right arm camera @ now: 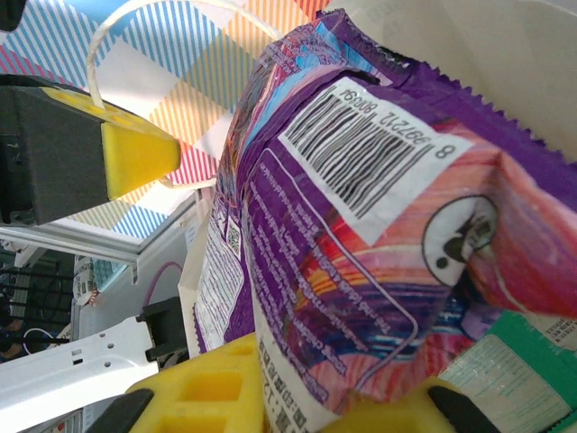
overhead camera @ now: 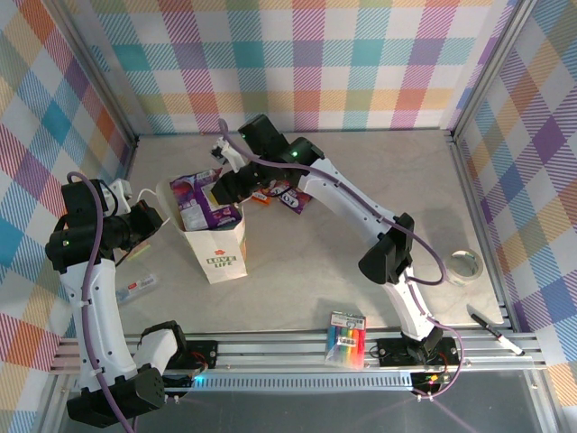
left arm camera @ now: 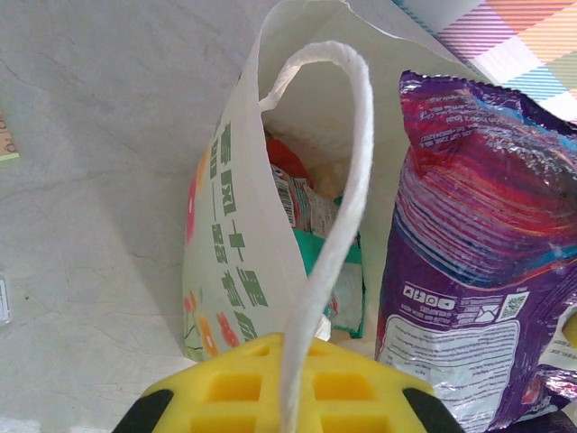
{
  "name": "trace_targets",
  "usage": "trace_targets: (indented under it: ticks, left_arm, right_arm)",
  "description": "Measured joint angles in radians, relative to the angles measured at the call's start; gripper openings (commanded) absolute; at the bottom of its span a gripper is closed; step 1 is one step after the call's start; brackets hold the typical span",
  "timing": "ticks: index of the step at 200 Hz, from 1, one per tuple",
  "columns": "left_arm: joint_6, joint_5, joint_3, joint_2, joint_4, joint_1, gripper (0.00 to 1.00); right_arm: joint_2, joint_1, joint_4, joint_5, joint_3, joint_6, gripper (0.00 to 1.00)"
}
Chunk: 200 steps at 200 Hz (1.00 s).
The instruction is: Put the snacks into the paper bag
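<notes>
Paper bag (overhead camera: 221, 257) stands upright on the left side of the table with its mouth open, logo face toward the arm bases. Left gripper (overhead camera: 151, 216) is at the bag's left edge, jaws closed right down on the white twisted handle (left arm camera: 347, 180). In the left wrist view the cord loops up and over, then runs straight down into the yellow pad, so the handle is pinched but slack.

Right gripper (overhead camera: 221, 188) reaches in from the far side of the bag and has the pink-purple packet (right arm camera: 361, 244) clamped between its yellow fingers (right arm camera: 207, 392). The jaws are nearly closed, squeezing the crinkly foil at one end. The rest of the packet sticks out beyond the fingertips, barcode side facing the wrist camera. From above, the packet (overhead camera: 200, 206) sits in the bag's open mouth. Its upper part is above the rim, leaning against the far wall. I can't tell how deep the lower end goes.

Inside the bag, down low, a red packet (left arm camera: 287, 162) and a teal packet (left arm camera: 329, 262) lie against the printed wall, just beside the pink-purple one.

On the table beyond the bag, near the right arm's wrist, lie the small purple packet (overhead camera: 293, 197) and an orange packet (overhead camera: 262, 193), both outside the bag.
</notes>
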Motion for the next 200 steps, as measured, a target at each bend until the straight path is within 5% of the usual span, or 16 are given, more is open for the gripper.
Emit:
trace_targets:
  ticks: [51, 73, 90, 200]
  left_arm:
    - [0.0, 0.0, 0.0, 0.0, 0.0, 0.0, 0.07]
    - [0.0, 0.0, -0.001, 0.0, 0.0, 0.0, 0.07]
    - [0.0, 0.0, -0.001, 0.0, 0.0, 0.0, 0.07]
    - [0.0, -0.001, -0.003, -0.008, 0.0, 0.0, 0.07]
  right_arm:
    - [0.0, 0.002, -0.003, 0.006, 0.013, -0.003, 0.27]
    - [0.002, 0.004, -0.005, 0.008, 0.026, 0.0, 0.51]
    - [0.011, 0.008, -0.014, 0.019, 0.058, -0.014, 0.58]
    - [-0.031, 0.014, -0.112, 0.223, 0.065, -0.083, 0.56]
